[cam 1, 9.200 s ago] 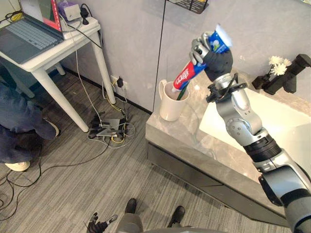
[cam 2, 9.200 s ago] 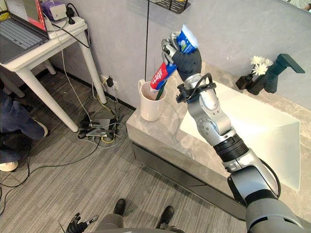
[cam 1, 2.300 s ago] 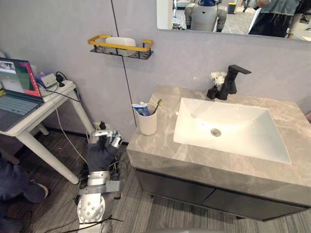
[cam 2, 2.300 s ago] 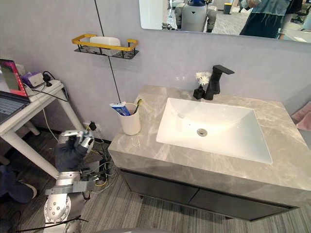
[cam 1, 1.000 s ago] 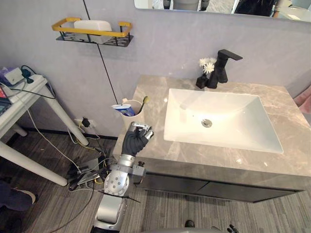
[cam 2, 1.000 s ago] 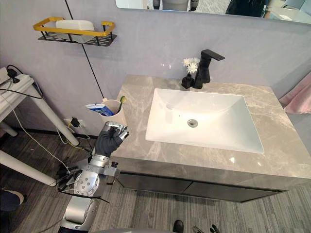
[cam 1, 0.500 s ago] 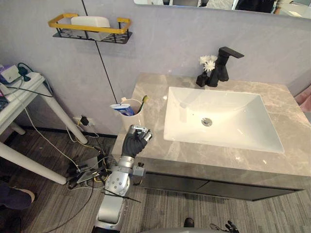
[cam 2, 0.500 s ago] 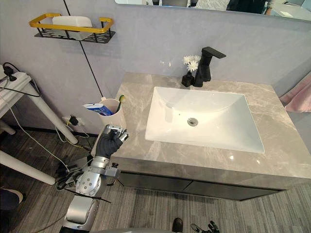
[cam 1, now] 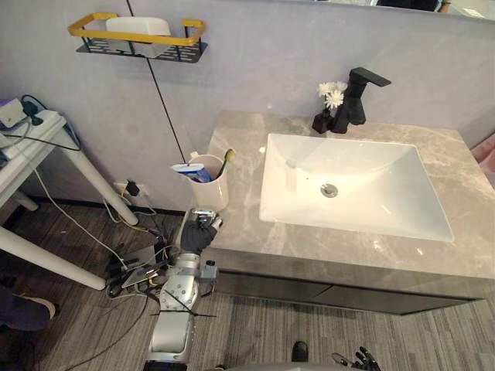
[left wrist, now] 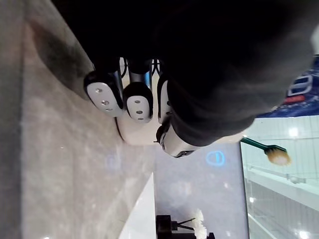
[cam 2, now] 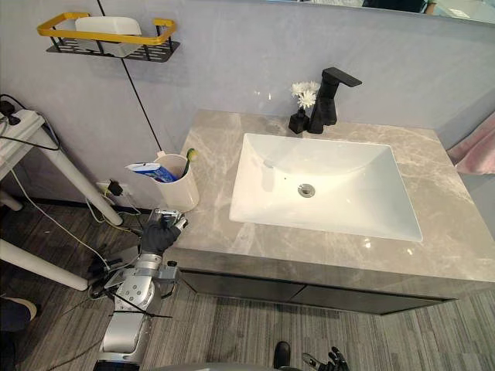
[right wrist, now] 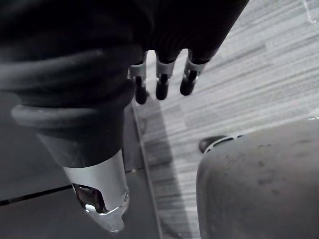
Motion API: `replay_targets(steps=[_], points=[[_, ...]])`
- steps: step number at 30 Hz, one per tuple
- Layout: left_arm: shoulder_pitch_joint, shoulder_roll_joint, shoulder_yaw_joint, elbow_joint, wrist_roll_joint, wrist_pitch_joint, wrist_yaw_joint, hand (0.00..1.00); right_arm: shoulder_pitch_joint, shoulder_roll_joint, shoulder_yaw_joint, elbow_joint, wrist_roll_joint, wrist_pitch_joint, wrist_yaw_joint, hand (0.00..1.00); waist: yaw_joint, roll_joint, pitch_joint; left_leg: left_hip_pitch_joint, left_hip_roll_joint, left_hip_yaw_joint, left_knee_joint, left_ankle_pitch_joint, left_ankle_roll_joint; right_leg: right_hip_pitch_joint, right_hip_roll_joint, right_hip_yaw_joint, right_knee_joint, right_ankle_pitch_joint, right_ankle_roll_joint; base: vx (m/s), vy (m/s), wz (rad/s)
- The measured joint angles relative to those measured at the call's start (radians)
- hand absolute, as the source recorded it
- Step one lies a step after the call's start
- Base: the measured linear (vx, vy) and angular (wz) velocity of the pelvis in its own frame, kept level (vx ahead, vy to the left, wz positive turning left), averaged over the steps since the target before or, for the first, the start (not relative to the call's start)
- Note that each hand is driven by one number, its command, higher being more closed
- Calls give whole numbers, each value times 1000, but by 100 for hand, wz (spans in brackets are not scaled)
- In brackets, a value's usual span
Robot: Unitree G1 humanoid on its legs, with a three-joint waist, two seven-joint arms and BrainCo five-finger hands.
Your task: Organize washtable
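A white cup stands at the left end of the grey marble counter. In it lean a blue toothpaste tube and a green toothbrush. My left hand is a curled, empty fist at the counter's front left corner, just below and in front of the cup, apart from it. In the left wrist view its curled fingers sit before the cup, with the toothbrush beyond. My right hand hangs low near the floor, its fingers straight and empty.
A white sink basin fills the counter's middle. A black faucet and a small vase of white flowers stand behind it. A yellow-rimmed wall shelf holds soap. A white side table and floor cables lie left.
My left hand, open before and now a fist, has risen from near the floor to the counter's front edge. The camera has turned a lot; the toothpaste tube, earlier held in my right hand, now leans in the cup.
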Motion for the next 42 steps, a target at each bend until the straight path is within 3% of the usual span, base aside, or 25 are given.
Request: replay_targets(steps=[24, 42], points=[[-90, 6, -6, 51, -3, 12, 11, 100, 22, 2, 9, -30, 29, -5, 14, 0, -2, 4, 0, -13, 8, 15, 11, -1, -2, -17, 9, 14, -2, 8, -8, -4, -4, -1], [-186, 132, 31, 183, -13, 10, 22, 100, 25, -20, 49, -54, 28, -5, 35, 0, -26, 14, 3, -16, 16, 47, 20, -3, -5, -35, 18, 40, -8, 27, -16, -24, -17, -5]])
